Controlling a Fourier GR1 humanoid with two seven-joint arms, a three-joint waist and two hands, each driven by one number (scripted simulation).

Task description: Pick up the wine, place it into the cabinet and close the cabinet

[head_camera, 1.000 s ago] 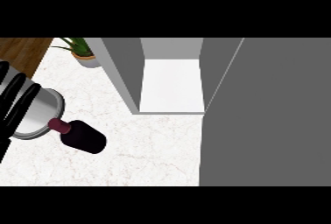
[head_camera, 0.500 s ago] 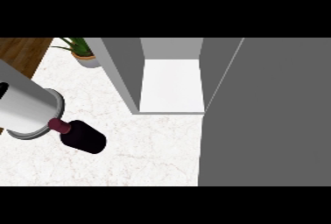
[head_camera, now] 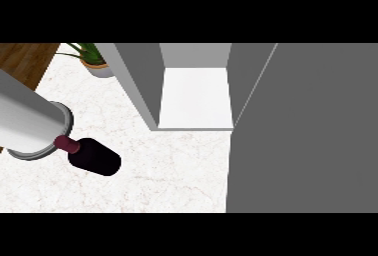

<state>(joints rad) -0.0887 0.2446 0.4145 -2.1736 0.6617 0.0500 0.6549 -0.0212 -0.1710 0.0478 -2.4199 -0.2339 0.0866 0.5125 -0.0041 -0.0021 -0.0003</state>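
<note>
we are looking down on the marble tabletop (head_camera: 177,175), where the wine (head_camera: 94,156) is standing upright at the left, well apart from the cabinet (head_camera: 196,95). a grey-white cylindrical object is standing at the left edge, its rim sitting right at the bottle's neck, but no robot hand is showing, so we cannot tell how far open either one is or whether anything is being held. the cabinet is standing open, its white shelf bare, with the door (head_camera: 303,130) swung out at the right. a potted plant (head_camera: 92,59) is sitting at the back. we are judging the task as barely begun: lifting, placing and closing are all remaining.
</note>
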